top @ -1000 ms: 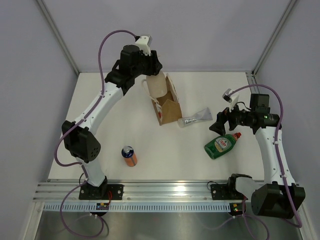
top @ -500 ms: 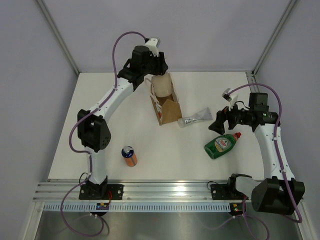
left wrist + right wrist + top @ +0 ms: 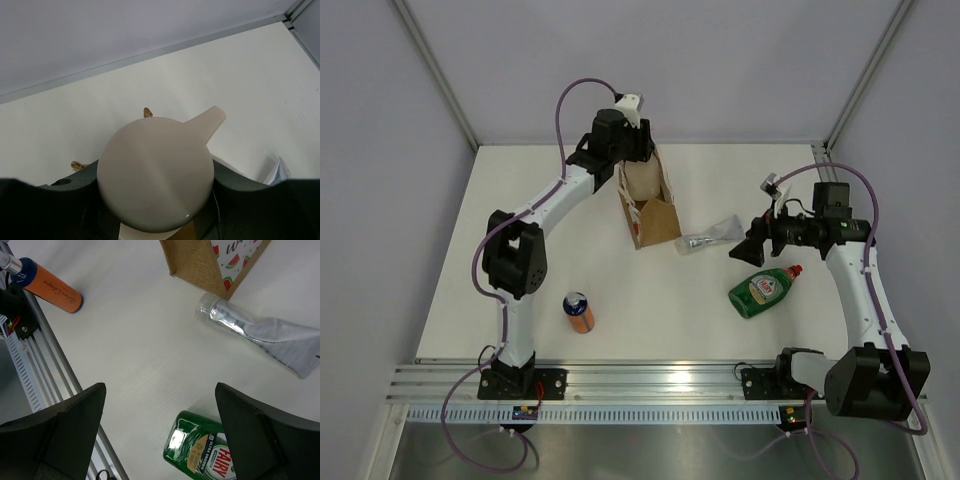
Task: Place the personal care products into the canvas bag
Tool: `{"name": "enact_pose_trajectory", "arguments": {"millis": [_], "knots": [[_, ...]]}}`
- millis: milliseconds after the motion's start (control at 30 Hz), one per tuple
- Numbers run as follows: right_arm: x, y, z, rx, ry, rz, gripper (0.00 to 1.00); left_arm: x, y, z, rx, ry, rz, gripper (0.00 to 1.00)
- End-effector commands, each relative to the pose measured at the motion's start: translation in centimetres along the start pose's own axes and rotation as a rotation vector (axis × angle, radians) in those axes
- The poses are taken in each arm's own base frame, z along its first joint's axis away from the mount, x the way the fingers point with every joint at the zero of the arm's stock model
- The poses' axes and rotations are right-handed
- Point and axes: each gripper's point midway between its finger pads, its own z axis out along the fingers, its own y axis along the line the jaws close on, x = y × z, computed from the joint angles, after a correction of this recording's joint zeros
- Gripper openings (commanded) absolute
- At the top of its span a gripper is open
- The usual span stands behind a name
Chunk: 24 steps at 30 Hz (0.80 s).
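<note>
My left claw (image 3: 634, 158) grips the soap bottle (image 3: 155, 180) at the mouth of the canvas bag (image 3: 658, 220), at its 12 o'clock end. The squeeze tube (image 3: 260, 332) lies on the bench (image 3: 560, 230) at 4 o'clock of the bag; my right claw (image 3: 743, 251) stands released near it.

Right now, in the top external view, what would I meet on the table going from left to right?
orange can → canvas bag → squeeze tube → green dish-soap bottle

Beige pump bottle (image 3: 155, 180), tan watermelon-print bag (image 3: 196, 260), silvery tube (image 3: 260, 337), green bottle (image 3: 200, 455)
</note>
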Motion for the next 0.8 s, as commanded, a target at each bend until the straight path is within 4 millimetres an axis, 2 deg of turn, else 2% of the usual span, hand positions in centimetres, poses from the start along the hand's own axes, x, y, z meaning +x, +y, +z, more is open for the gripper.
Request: {"name": "enact_pose_trajectory", "arguments": {"millis": [0, 33, 67, 100, 133, 167, 200, 233, 267, 300, 333, 400, 433, 467, 500, 533, 567, 633, 700, 767], "knots": [[-3.6, -0.1, 1.5, 0.010, -0.054, 0.007, 0.99, -8.6, -1.6, -1.3, 0.048, -0.291, 0.030, 0.00], [-4.4, -0.4, 1.9, 0.041, -0.054, 0.017, 0.99, -8.5, -1.6, -1.2, 0.051, -0.293, 0.029, 0.00], [-5.0, -1.6, 2.9, 0.109, -0.045, 0.017, 0.99, -8.3, -1.6, -1.1, 0.049, -0.289, 0.026, 0.00], [-5.6, -0.6, 4.2, 0.098, -0.039, 0.050, 0.99, -7.9, -1.6, -1.0, 0.052, -0.282, 0.024, 0.00], [-6.6, -0.9, 4.8, 0.134, -0.054, 0.072, 0.99, -7.7, -1.5, -0.9, 0.052, -0.278, 0.024, 0.00], [-7.8, -2.7, 5.6, 0.228, -0.089, 0.085, 0.99, -7.7, -1.6, -1.0, 0.054, -0.277, 0.017, 0.00], [-8.7, -2.0, 6.8, 0.228, -0.115, 0.149, 0.99, -7.6, -1.5, -0.9, 0.056, -0.275, 0.014, 0.00], [-9.9, -3.4, 7.0, 0.336, -0.156, 0.181, 0.99, -7.4, -1.6, -1.0, 0.061, -0.271, 0.011, 0.00], [-10.9, -4.1, 8.1, 0.362, -0.186, 0.196, 0.98, -7.2, -1.7, -0.9, 0.066, -0.265, 0.005, 0.00], [-11.5, -4.1, 8.8, 0.362, -0.198, 0.208, 0.98, -7.1, -1.7, -0.9, 0.068, -0.263, 0.002, 0.00], [-13.0, -3.6, 9.5, 0.351, -0.223, 0.194, 0.98, -6.8, -1.7, -0.9, 0.070, -0.258, -0.001, 0.00], [-13.9, -4.7, 11.6, 0.355, -0.246, 0.224, 0.97, -6.6, -1.9, -0.9, 0.080, -0.254, -0.009, 0.00], [-15.4, -4.7, 12.0, 0.351, -0.277, 0.230, 0.96, -6.3, -1.9, -0.9, 0.084, -0.249, -0.011, 0.00], [-15.1, -5.9, 13.6, 0.353, -0.262, 0.261, 0.92, -5.9, -2.0, -0.9, 0.087, -0.240, -0.015, 0.00], [-15.3, -6.2, 14.3, 0.345, -0.266, 0.294, 0.85, -5.9, -2.0, -1.0, 0.088, -0.242, -0.017, 0.00], [-16.5, -6.3, 14.7, 0.337, -0.285, 0.302, 0.83, -6.0, -2.0, -1.2, 0.089, -0.246, -0.020, 0.00], [-15.8, -6.3, 16.3, 0.308, -0.252, 0.314, 0.81, -5.6, -2.0, -1.3, 0.088, -0.240, -0.025, 0.00], [-16.1, -6.2, 17.1, 0.308, -0.246, 0.309, 0.76, -5.8, -2.1, -1.6, 0.091, -0.245, -0.026, 0.00], [-15.6, -5.9, 18.3, 0.304, -0.238, 0.309, 0.70, -5.6, -2.2, -1.6, 0.101, -0.239, -0.027, 0.00], [-15.0, -5.9, 19.3, 0.318, -0.221, 0.320, 0.69, -5.5, -2.3, -1.7, 0.109, -0.234, -0.032, 0.00]]}}
